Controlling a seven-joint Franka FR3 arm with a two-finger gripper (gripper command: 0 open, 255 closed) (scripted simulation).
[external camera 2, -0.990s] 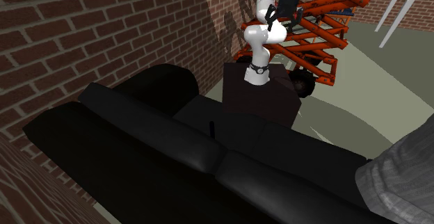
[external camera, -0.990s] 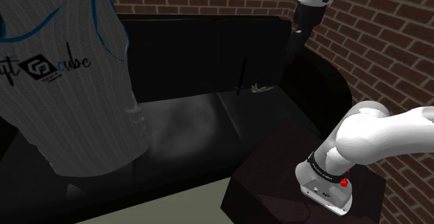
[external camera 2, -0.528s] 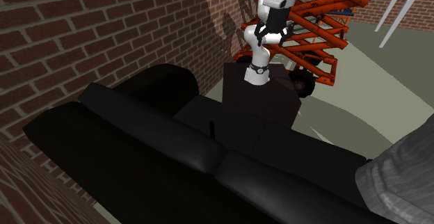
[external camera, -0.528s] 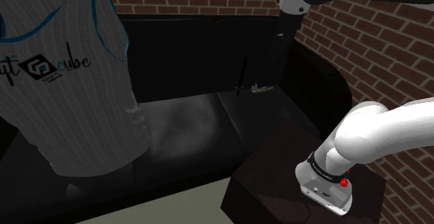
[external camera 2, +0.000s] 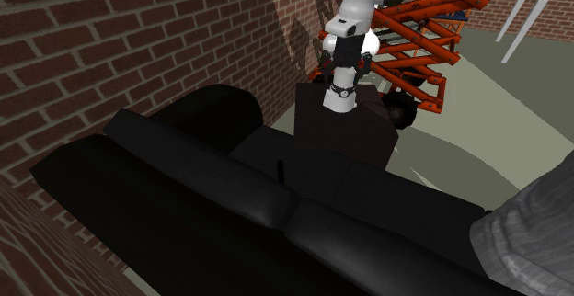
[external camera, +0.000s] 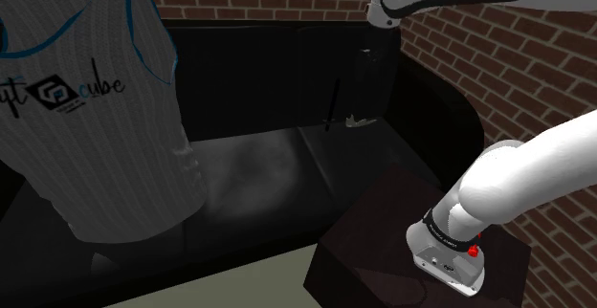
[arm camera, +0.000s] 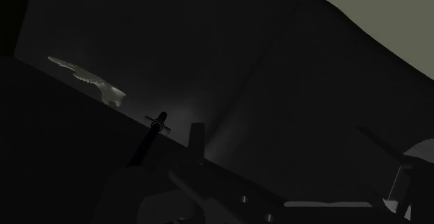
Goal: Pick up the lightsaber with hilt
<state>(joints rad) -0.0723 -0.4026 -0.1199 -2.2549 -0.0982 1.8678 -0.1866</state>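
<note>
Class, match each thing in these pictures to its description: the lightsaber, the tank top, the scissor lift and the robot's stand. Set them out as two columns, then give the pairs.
Things
1. lightsaber
2. tank top
3. scissor lift
4. stand

Descriptions
A. orange
B. white with blue trim
C. dark box under the arm's base
D. thin, dark, standing on the black sofa

Pairs: 1-D, 2-B, 3-A, 4-C

One black sofa (external camera: 258, 163), one lightsaber (external camera: 333, 105), one small pale object (external camera: 359, 121), one white printed tank top (external camera: 86, 96), one white arm (external camera: 517, 177) on one dark stand (external camera: 383, 234), and one orange scissor lift (external camera 2: 423, 58) in the second exterior view.
</note>
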